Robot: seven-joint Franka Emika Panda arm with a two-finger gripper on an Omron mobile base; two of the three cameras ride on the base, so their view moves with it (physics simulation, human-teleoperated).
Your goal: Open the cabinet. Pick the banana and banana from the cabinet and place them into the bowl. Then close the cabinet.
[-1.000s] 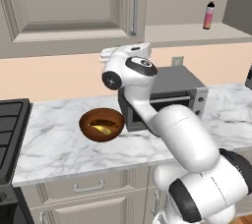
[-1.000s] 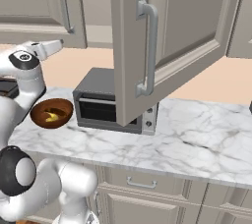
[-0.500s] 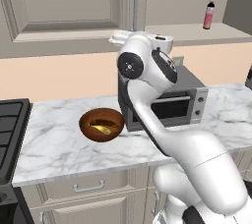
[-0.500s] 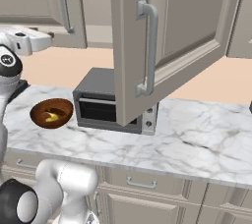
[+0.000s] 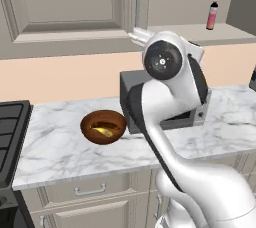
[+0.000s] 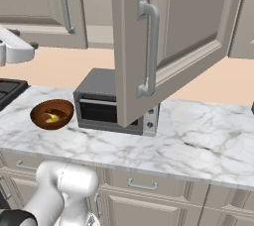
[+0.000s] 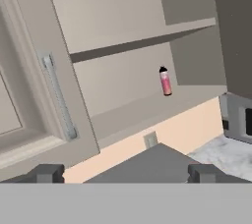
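So the arm's swung up and away from the bowl (image 5: 103,126), which sits near the bench's left end with the bananas (image 5: 104,130) in it. The claw (image 7: 125,173) is empty, spread wide, now facing the cabinet (image 7: 123,46). Right door (image 6: 163,31) still hangs open, so closing's what's left, I reckon.

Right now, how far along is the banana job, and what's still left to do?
Mostly done, it seems. The bowl holds what looks like both bananas, one yellow, one dark. The cabinet shelf holds no fruit, just a pink bottle. The end effector is open and empty, facing the open cabinet. What's left is closing the right cabinet door, which stands swung out over the grey oven.
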